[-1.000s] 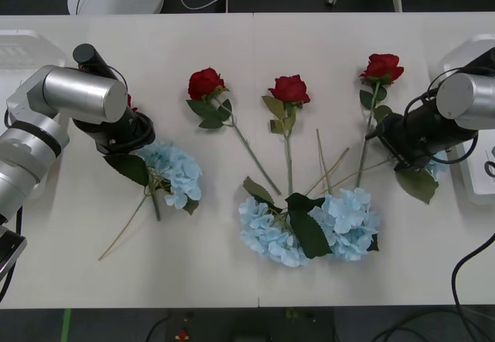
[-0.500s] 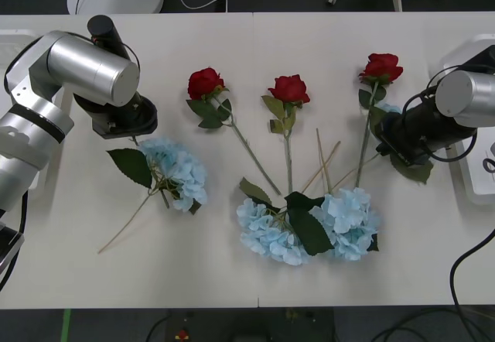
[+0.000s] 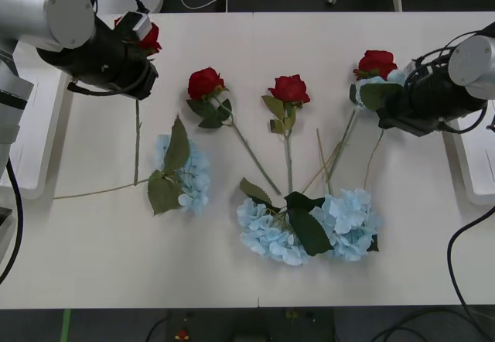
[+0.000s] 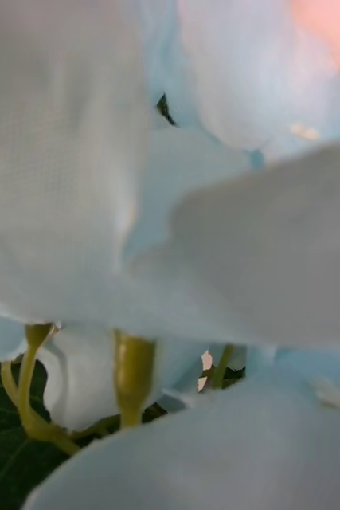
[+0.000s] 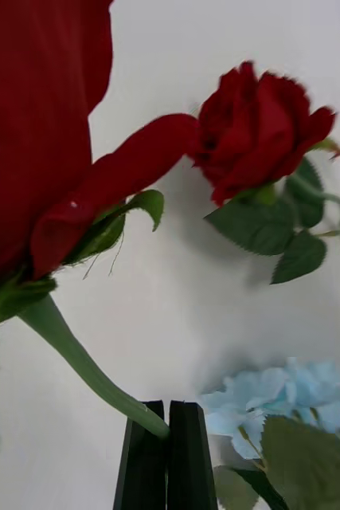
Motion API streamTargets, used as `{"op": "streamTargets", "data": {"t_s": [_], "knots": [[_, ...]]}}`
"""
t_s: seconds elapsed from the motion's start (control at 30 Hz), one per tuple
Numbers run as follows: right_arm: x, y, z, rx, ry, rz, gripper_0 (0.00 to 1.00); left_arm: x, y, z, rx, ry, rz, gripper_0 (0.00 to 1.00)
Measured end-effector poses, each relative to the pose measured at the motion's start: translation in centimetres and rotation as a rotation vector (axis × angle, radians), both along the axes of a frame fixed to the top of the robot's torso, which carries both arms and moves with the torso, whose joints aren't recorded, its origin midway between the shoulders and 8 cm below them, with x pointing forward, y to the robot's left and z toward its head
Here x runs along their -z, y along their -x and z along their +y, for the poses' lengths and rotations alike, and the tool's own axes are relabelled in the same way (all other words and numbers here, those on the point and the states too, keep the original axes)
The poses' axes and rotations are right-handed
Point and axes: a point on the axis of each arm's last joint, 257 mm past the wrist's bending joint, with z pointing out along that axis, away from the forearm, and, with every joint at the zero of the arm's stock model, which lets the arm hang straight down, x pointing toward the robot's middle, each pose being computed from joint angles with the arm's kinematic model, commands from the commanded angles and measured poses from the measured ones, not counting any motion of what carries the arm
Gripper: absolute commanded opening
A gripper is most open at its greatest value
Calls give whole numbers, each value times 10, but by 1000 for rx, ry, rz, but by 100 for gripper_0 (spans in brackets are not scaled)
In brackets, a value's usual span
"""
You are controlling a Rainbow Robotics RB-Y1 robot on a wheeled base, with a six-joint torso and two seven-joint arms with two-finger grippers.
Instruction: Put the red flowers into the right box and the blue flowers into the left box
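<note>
Lifted since a second ago, the left claw (image 5: 167, 434) now sits at ten o'clock, fingers pressed together on a red rose (image 3: 149, 35) stem; its bloom peeks past the arm, beside the left box (image 3: 35, 137). At three o'clock the right claw (image 3: 384, 108) carries a blue hydrangea (image 3: 373, 85) whose petals blanket its wrist camera, so its fingers are hidden. Three roses (image 3: 289, 89) and three hydrangeas (image 3: 183, 170) lie on the tabletop (image 3: 232, 265).
</note>
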Motion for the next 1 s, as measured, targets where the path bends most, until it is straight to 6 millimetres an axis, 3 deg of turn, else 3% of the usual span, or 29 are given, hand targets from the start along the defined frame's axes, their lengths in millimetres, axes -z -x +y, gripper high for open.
{"op": "streamTargets", "data": {"t_s": [0.13,0.2,0.37,0.43,0.57,0.67,0.83,1.0], "knots": [[-18,-1,7,-268,69,-91,0,-22,7,-22,81,119,-19,0],[-29,0,13,-320,50,-116,0,-32,14,-34,155,160,-42,0],[-55,5,30,-460,16,-181,0,-66,42,-86,358,417,-99,0],[-73,9,46,-573,14,-245,0,-77,55,-101,395,535,-91,0],[-122,24,99,-712,-90,-359,0,-89,85,-122,466,702,-36,0],[-138,30,115,-751,-113,-396,0,-102,104,-134,516,806,-5,0],[-131,30,103,-749,-67,-368,0,-123,120,-151,598,922,-33,0],[-109,27,69,-712,28,-296,0,-120,121,-169,763,842,-211,0]]}}
